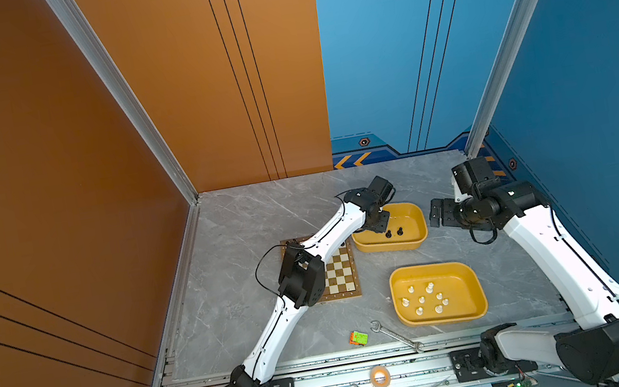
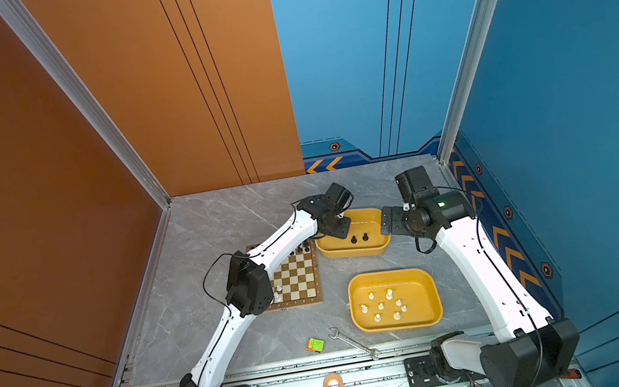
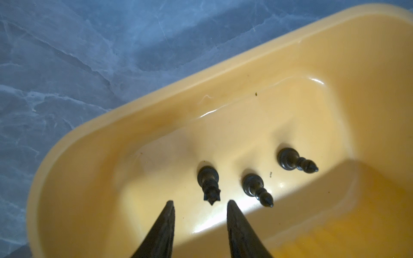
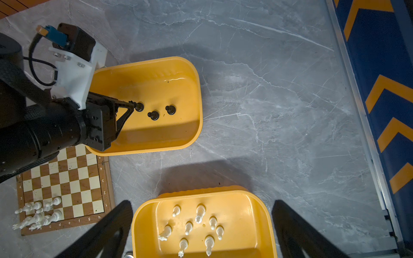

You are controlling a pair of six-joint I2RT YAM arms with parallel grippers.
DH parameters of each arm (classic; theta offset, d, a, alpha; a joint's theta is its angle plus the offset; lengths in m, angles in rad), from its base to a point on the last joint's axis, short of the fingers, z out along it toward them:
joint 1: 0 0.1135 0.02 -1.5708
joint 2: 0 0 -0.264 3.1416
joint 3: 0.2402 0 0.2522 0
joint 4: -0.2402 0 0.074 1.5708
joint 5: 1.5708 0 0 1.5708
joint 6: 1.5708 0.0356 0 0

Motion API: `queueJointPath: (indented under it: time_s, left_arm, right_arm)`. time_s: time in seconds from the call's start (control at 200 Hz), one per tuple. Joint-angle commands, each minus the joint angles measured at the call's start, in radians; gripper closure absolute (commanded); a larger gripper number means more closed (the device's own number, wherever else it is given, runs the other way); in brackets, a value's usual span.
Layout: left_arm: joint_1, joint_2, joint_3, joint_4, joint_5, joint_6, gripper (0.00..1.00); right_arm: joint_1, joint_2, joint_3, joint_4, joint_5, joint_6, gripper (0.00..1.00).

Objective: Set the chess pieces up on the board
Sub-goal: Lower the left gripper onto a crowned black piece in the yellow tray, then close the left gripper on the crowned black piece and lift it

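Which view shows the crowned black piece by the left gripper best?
Left wrist: the crowned black piece is close and unobstructed ahead of the left gripper. Right wrist shows it small; both top views hide it under that gripper.

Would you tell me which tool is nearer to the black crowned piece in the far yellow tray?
Left. The left tool reaches into the far yellow tray, open right at the black crowned piece. The right tool hangs open beside the far yellow tray's right end, well away.

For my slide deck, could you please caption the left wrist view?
Left gripper, open, poised at a crowned black piece, one of three standing in a yellow tray.
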Motion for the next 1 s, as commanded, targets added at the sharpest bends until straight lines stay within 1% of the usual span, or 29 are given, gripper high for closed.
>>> queueJointPath:
  time_s: [0.0, 0.15, 0.285, 0.631, 0.716, 0.916, 0.991]
  left_arm:
    - [0.009, 0.040, 0.043, -0.021, 0.023, -0.013, 0.62]
    - [0.009, 0.059, 0.068, -0.022, 0.026, -0.019, 0.63]
    - [0.010, 0.069, 0.078, -0.022, 0.023, -0.023, 0.68]
    - [0.011, 0.078, 0.099, -0.009, 0.024, -0.034, 0.70]
    - [0.011, 0.079, 0.099, -0.007, 0.023, -0.034, 0.74]
    - [0.012, 0.082, 0.096, -0.007, 0.023, -0.037, 0.77]
    - [0.010, 0.083, 0.101, -0.006, 0.024, -0.037, 0.81]
  right_arm:
    - [-0.012, -0.011, -0.005, -0.032, 0.023, -0.004, 0.00]
    - [-0.020, -0.006, 0.000, -0.033, 0.018, -0.013, 0.00]
    - [-0.025, -0.005, 0.003, -0.035, 0.016, -0.020, 0.00]
    - [-0.042, -0.003, 0.005, -0.044, 0.012, -0.043, 0.00]
    - [-0.047, -0.002, 0.006, -0.047, 0.010, -0.048, 0.00]
    - [-0.062, -0.002, 0.012, -0.050, 0.006, -0.060, 0.00]
    - [-0.067, -0.003, 0.012, -0.052, 0.002, -0.064, 0.00]
